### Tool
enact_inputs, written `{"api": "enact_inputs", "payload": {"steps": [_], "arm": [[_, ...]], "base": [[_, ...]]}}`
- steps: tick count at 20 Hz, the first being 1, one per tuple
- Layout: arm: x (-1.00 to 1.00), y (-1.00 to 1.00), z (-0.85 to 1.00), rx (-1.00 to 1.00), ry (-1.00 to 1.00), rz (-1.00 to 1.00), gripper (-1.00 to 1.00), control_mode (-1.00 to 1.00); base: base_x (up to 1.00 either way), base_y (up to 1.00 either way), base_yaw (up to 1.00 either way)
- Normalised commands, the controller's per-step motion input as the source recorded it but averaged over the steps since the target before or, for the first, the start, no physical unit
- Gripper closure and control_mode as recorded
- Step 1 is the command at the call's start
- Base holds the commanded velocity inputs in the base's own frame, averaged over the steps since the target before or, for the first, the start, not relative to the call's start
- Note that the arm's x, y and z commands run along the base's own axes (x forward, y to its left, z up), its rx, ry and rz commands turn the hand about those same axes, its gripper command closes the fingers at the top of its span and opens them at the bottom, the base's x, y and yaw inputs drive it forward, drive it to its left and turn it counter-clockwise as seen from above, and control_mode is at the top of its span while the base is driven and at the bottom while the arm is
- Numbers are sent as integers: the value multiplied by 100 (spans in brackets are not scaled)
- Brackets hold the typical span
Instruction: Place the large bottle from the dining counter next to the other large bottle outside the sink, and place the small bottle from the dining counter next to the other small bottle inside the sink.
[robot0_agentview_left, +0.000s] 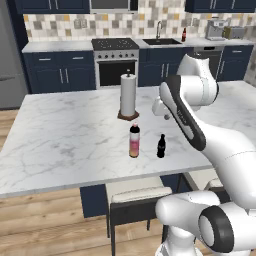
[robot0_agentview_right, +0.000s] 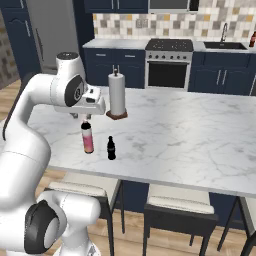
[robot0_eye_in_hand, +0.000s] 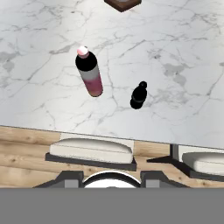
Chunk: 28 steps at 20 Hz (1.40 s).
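Hovering tool (robot0_agentview_right: 85, 118): above the bench (robot0_agentview_left: 65, 140), holding nothing; finger spread seems open, but the tips are barely visible.
Large bottle (robot0_eye_in_hand: 89, 72): upright near the bench's front edge, almost under the tool in the right base view.
Small bottle (robot0_eye_in_hand: 138, 96): upright just beside it, apart.
Paper towel roll (robot0_agentview_left: 128, 95): behind both.
Approach: descend straight, centre on the large bottle's body below the cap, and stay clear of the small one.
Destination: sink (robot0_agentview_left: 162, 41) on the far counter.

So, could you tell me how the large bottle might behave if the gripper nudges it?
The large bottle stands tall and narrow, so it would probably tip. Its round body would likely roll once down, possibly into the small bottle beside it.
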Motion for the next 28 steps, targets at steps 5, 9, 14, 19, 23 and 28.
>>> {"api": "enact_inputs", "payload": {"steps": [5,9,14,19,23,28], "arm": [[0,8,-4,0,0,0,-100,-100],[0,19,-13,0,0,0,-100,-100],[0,22,-18,0,-1,0,-100,-100],[0,20,-21,0,-2,0,-100,-100],[0,16,-25,0,-1,0,-100,-100],[0,9,-27,0,0,0,-100,-100]], "base": [[0,0,0],[0,0,0],[0,0,0],[0,0,0],[0,0,0],[0,0,0]]}}
